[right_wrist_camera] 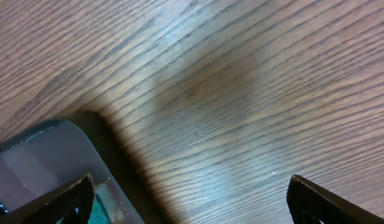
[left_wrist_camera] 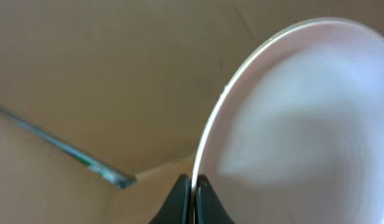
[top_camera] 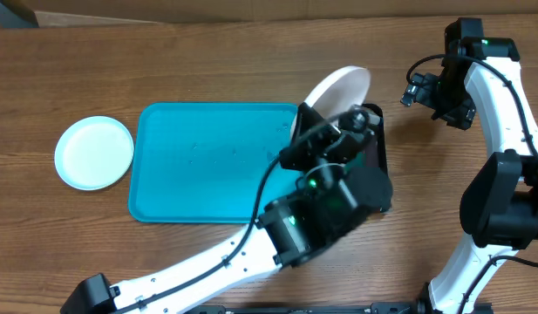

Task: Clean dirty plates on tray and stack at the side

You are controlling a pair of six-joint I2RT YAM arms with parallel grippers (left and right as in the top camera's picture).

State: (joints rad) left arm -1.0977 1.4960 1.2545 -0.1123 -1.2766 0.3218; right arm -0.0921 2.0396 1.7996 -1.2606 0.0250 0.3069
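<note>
Pinching the white plate (left_wrist_camera: 304, 124) by its rim, left fingers (left_wrist_camera: 178, 202) closed, holding it tilted just right of the turquoise tray (top_camera: 190, 157) in the overhead view. Probably light, stiff, slick plastic; rim looks the only hold. Right fingers (right_wrist_camera: 67, 199) spread, empty, over the table (right_wrist_camera: 241, 93).

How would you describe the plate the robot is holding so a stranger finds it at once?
Find the large turquoise tray on the wooden table. At its far right corner the left gripper pinches the rim of a white plate. Unlike the pale plate lying flat on the table left of the tray, this one is lifted and tilted.
</note>
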